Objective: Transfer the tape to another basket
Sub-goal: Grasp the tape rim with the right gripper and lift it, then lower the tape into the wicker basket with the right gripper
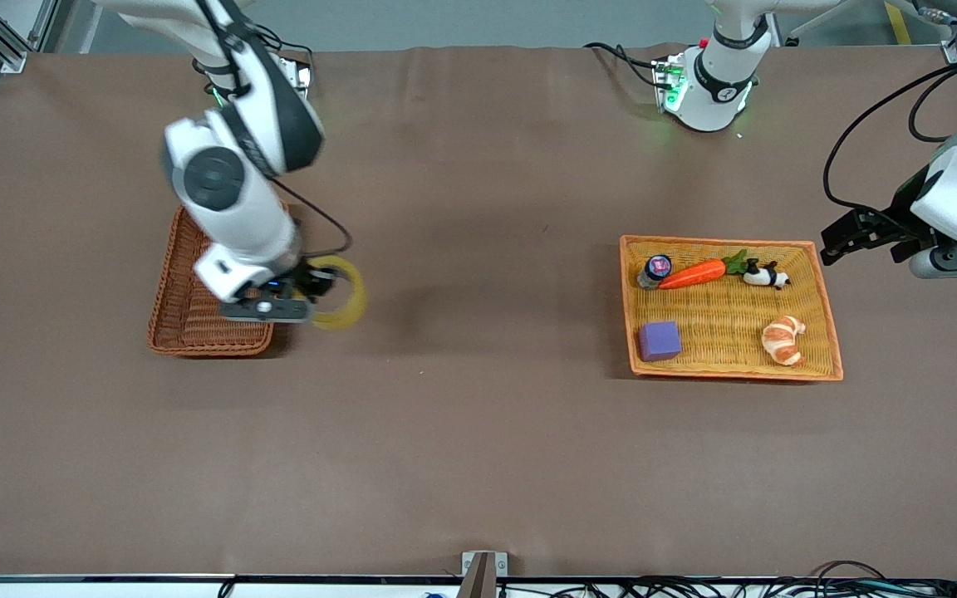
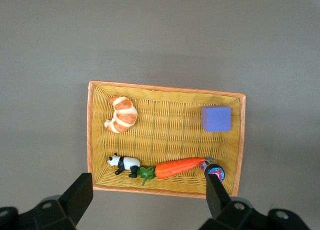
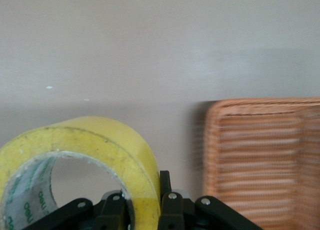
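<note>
While the right gripper (image 1: 310,292) hangs in the air just past the reddish-brown basket (image 1: 188,320), at about the 3 o'clock side of its rim, it pinches the wall of the tape (image 1: 344,292) between its closed fingers. In the right wrist view the yellow roll (image 3: 85,155) stands on its edge, lifted above the brown desk (image 1: 478,448), and the basket's woven wall (image 3: 265,155) is beside it. So the tape is not inside the basket; it is over the bare desk next to it.

At the left arm's end of the desk lies the orange-yellow tray (image 1: 827,332). It holds a carrot (image 1: 692,274), a small panda (image 1: 768,275), a croissant (image 1: 782,339), a purple cube (image 1: 660,340) and a small bottle (image 1: 655,270). The left gripper (image 1: 848,237) waits in the air by the tray's 2 o'clock corner, with its fingers spread wide and empty.
</note>
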You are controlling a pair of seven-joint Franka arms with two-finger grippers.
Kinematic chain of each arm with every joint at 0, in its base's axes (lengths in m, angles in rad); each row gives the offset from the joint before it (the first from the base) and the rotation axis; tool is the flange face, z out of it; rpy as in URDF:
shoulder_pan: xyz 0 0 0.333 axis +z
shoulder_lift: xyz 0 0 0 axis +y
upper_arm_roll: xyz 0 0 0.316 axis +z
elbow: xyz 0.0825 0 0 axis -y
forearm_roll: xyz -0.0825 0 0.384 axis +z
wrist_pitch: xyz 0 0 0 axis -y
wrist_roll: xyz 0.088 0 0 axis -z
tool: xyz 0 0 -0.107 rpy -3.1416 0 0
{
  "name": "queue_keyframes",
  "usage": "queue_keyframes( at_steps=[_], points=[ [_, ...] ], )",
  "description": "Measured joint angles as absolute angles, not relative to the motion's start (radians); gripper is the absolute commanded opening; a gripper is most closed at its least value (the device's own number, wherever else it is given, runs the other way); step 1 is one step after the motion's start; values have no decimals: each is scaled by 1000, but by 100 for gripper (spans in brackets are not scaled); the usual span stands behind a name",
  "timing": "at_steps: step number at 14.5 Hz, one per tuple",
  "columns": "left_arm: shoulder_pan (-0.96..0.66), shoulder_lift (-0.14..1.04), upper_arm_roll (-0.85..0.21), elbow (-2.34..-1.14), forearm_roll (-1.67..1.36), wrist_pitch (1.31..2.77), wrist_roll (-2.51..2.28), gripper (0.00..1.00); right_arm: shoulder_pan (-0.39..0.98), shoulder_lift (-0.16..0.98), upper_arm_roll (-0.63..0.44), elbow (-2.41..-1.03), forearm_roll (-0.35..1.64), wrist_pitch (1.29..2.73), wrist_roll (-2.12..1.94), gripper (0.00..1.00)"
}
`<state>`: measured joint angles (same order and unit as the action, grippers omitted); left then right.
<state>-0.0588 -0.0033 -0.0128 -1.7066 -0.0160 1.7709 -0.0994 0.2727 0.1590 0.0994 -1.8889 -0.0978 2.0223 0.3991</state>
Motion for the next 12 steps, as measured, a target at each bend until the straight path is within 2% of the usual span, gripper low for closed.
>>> queue_keyframes(
  at_steps=[3, 7, 12],
  points=[
    [-59, -3, -12, -1695, -19, 1771, -99, 100, 263, 74, 14, -1917, -98, 1946, 270, 0],
    [-65, -1, -13, -1694, -19, 1771, -98, 100, 253, -14, -144, -2051, -99, 1972, 94, 0],
    [-67, 1, -13, -1694, -19, 1771, -98, 100, 247, -17, -265, -2322, -99, 2302, -42, 2]
  ],
)
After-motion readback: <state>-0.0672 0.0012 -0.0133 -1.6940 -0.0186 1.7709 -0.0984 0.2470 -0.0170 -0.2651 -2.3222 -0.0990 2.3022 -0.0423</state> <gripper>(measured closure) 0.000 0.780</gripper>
